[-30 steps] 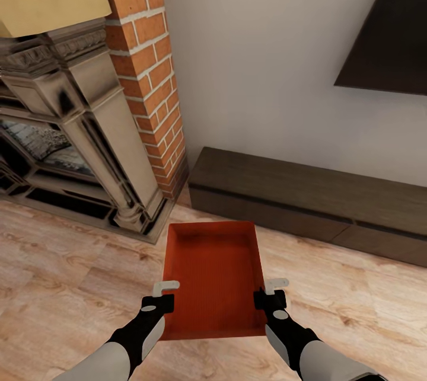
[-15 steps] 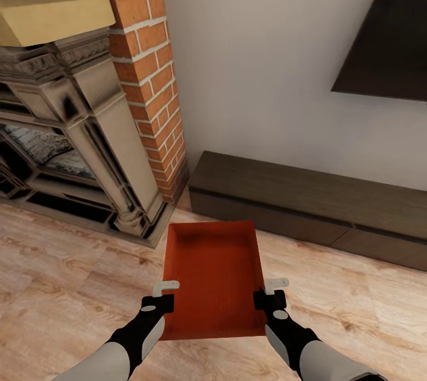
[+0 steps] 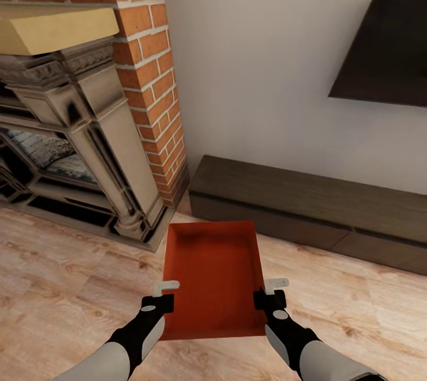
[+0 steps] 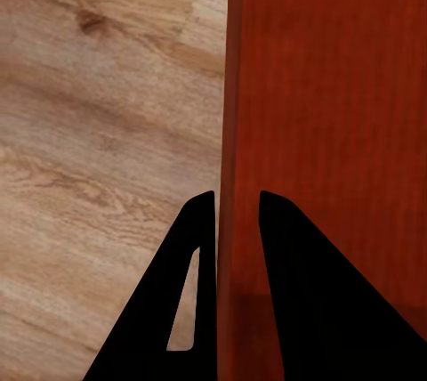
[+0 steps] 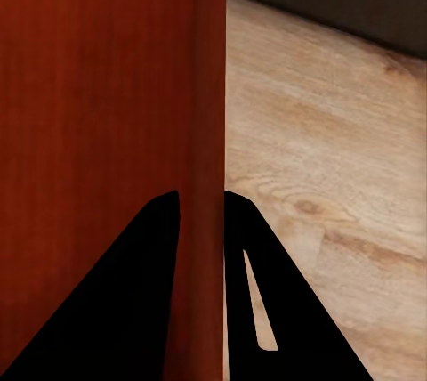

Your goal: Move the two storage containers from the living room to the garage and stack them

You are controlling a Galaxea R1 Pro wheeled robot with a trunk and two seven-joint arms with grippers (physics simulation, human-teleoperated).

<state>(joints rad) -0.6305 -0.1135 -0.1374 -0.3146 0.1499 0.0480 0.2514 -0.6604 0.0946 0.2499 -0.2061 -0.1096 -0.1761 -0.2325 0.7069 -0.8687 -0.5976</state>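
Container carried over living room floor.
Left claw and right claw each gripped a side wall of the red-orange container, held above the wood floor near the brick fireplace.

One red-orange storage container, two pincers, one brick fireplace

Both arms reach forward from the bottom of the head view, forearms angling in toward 12 o'clock. The left gripper sits around 7 o'clock, the right gripper around 5 o'clock, both level with each other. Each one's clamped on a side wall of the storage container, fingers straddling the thin wall.
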